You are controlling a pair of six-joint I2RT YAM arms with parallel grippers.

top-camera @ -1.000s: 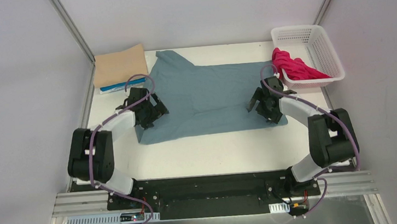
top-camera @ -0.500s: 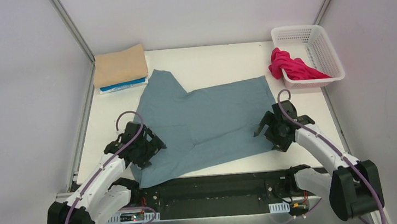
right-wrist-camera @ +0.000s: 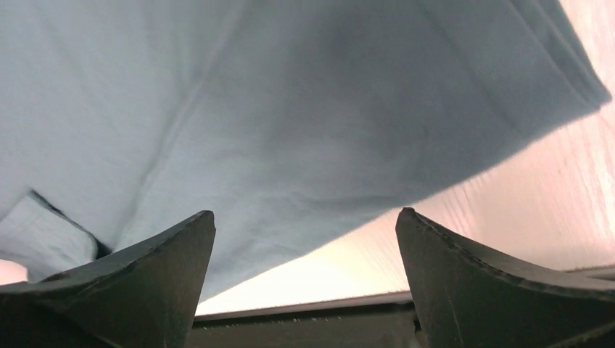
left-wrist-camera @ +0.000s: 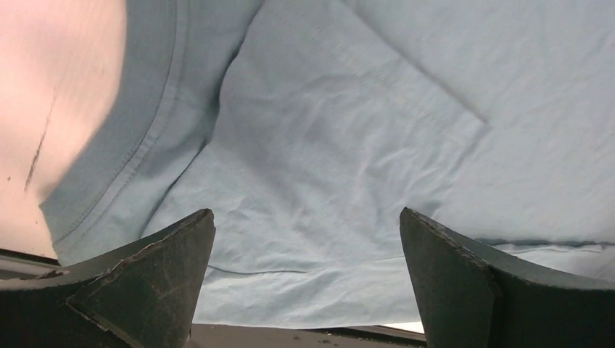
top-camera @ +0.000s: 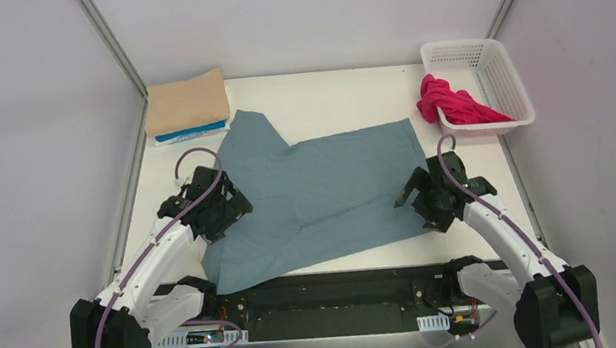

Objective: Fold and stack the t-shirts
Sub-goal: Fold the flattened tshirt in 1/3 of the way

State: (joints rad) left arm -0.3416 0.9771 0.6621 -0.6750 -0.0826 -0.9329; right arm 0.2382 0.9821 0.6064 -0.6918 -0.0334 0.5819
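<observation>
The dusty teal-blue t-shirt (top-camera: 315,195) lies spread flat on the white table, its near hem at the front edge. My left gripper (top-camera: 222,216) is open and empty just above the shirt's left side; the cloth fills the left wrist view (left-wrist-camera: 326,145). My right gripper (top-camera: 428,201) is open and empty over the shirt's right near corner (right-wrist-camera: 254,130). A folded tan t-shirt (top-camera: 187,103) lies on a folded bright blue one (top-camera: 190,134) at the back left. The magenta-red t-shirt (top-camera: 451,102) hangs crumpled out of the white basket (top-camera: 481,63).
The basket stands at the back right corner. Metal frame posts (top-camera: 108,40) and grey walls close in the table on both sides. The black base rail (top-camera: 332,287) runs along the near edge.
Both arms pulled the teal shirt toward the near edge and let it go. Since half a second ago the grippers have risen and shifted slightly back; the shirt lies still.
</observation>
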